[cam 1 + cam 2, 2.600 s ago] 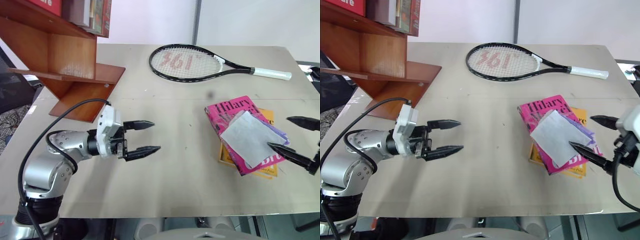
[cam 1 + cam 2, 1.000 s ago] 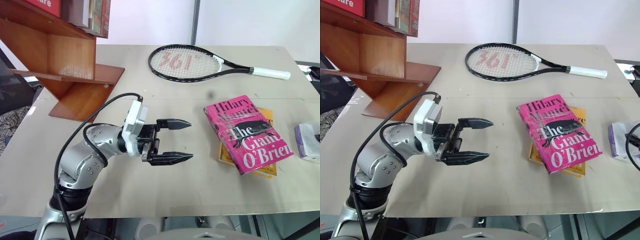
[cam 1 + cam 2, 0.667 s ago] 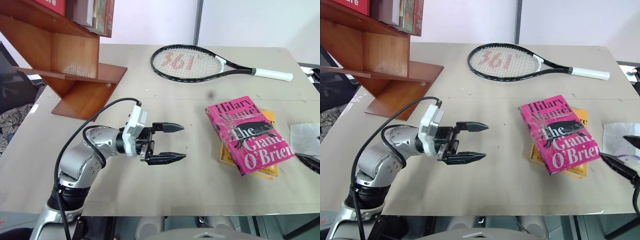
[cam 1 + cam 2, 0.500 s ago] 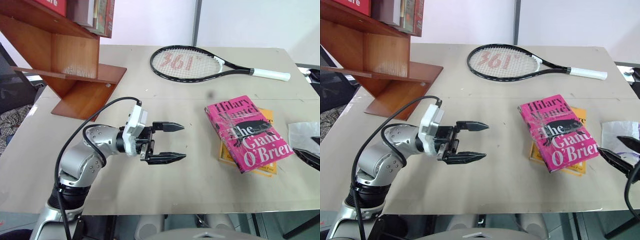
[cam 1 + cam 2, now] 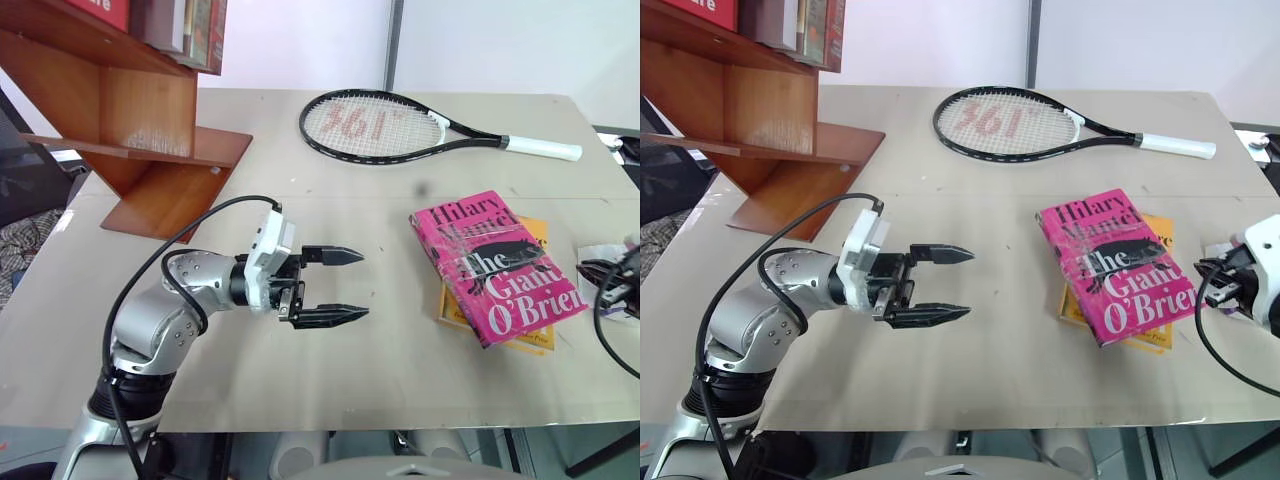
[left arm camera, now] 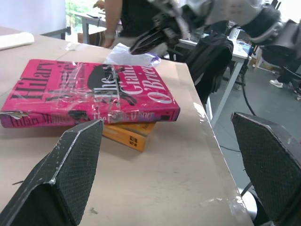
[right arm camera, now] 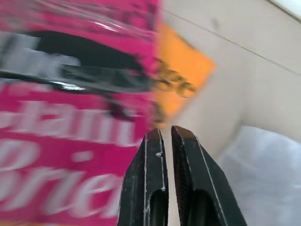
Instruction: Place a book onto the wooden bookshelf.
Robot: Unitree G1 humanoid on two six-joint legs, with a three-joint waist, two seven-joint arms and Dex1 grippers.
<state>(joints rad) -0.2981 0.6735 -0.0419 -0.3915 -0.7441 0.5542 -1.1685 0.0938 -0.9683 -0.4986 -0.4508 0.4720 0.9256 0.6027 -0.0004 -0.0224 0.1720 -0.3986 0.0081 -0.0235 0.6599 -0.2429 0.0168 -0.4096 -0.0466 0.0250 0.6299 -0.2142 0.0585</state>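
I see the pink book (image 5: 497,266) lying flat on a yellow book (image 5: 532,338) near the table's (image 5: 380,380) right edge. My left gripper (image 5: 339,286) hovers mid-table, fingers spread wide, empty. My right gripper (image 7: 164,136) is pressed together beside the pink book, holding nothing. The wooden bookshelf (image 5: 130,130) stands at the far left corner.

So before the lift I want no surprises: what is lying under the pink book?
Under the pink book lies a thinner yellow-orange book, whose edges stick out on two sides. Most of its cover is hidden, so its title cannot be read. Both rest on the table.
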